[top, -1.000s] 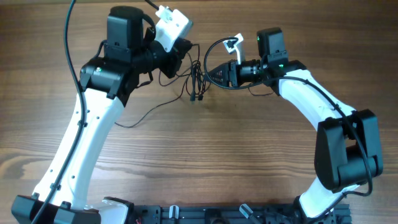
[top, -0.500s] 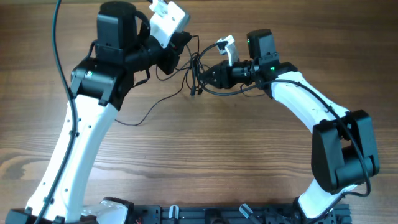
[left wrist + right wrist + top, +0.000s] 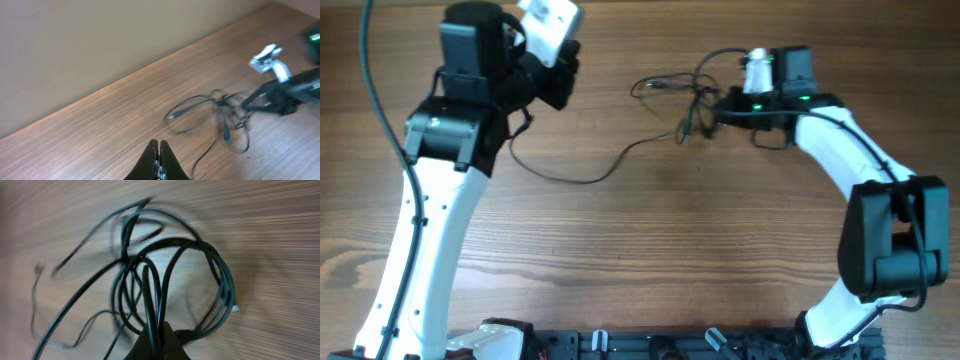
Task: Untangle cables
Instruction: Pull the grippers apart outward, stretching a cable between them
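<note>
**Risk check: knot could cinch tighter instead of opening**

On the brown wood-grain table (image 3: 650, 260) the thin black flexible cables (image 3: 698, 92) lie toward the far edge, nearer the right side. They form a small tangle of overlapping loops w/ one long loose strand (image 3: 590, 180) curving off toward the left white-and-black robot arm (image 3: 430, 200).

Biggest worry, we think: the two arms are well apart, so any pull apart acts on the whole bundle. If the loops cross the way the right wrist view suggests, tension would prob. cinch the knot rather than free it.

Next, the tangle itself. The right gripper (image 3: 156, 336) is clamped shut at the base of the loops, on what looks like more than one strand. Lifting or dragging from there moves everything together, i.e. no separation. Loops could also snag on the fingers.

Then the long strand. The left gripper (image 3: 159, 159) has its fingers pressed together w/ no gap. We can see no wire is pinched there, since the strand lies on the table below it. If nothing's held, a left pull does nothing; if it's held thinly, it may slip out.

Smallest: a small plug tip (image 3: 171, 116) lies at the tangle's edge and could catch on a neighbouring wire when drawn through.
</note>
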Motion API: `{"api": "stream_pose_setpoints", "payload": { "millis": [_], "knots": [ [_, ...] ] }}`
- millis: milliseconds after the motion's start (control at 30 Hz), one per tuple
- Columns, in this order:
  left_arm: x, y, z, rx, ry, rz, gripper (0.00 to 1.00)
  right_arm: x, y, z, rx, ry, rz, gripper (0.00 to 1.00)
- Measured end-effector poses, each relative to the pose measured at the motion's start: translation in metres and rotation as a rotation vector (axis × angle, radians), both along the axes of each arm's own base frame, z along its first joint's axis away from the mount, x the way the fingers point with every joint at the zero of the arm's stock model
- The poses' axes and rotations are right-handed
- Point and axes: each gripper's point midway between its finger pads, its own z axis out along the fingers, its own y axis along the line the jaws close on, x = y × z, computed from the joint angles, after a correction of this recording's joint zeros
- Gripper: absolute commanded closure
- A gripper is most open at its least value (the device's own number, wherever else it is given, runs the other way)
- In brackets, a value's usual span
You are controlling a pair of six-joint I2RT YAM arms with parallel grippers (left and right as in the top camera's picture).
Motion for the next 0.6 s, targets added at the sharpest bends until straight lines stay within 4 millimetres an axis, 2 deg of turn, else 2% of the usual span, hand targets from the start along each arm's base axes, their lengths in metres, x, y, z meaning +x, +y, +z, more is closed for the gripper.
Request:
{"api": "stream_pose_setpoints", "payload": {
  "millis": [100,200,233,367,500,600],
  "knots": [
    [0.000,0.020,0.001,0.004,0.009,0.050,0.96,0.003,-0.034,-0.004,-0.026,0.015,-0.065,0.96],
    [-0.007,0.033,0.005,0.003,0.015,0.078,0.95,0.003,-0.042,-0.006,-0.036,0.016,-0.064,0.95],
    [-0.009,0.034,0.006,0.000,0.016,0.076,0.90,0.002,-0.041,-0.005,-0.033,0.016,-0.057,0.95],
    [-0.017,0.025,0.002,-0.032,0.055,0.030,0.51,0.004,-0.023,0.007,0.053,-0.025,0.007,0.96],
    [-0.021,0.013,-0.009,-0.067,0.109,-0.035,0.46,0.006,0.002,0.031,0.206,-0.095,0.114,0.96],
    [-0.018,0.002,-0.026,-0.105,0.179,-0.094,0.49,0.002,0.021,0.056,0.340,-0.155,0.217,0.95]
  ]
}}
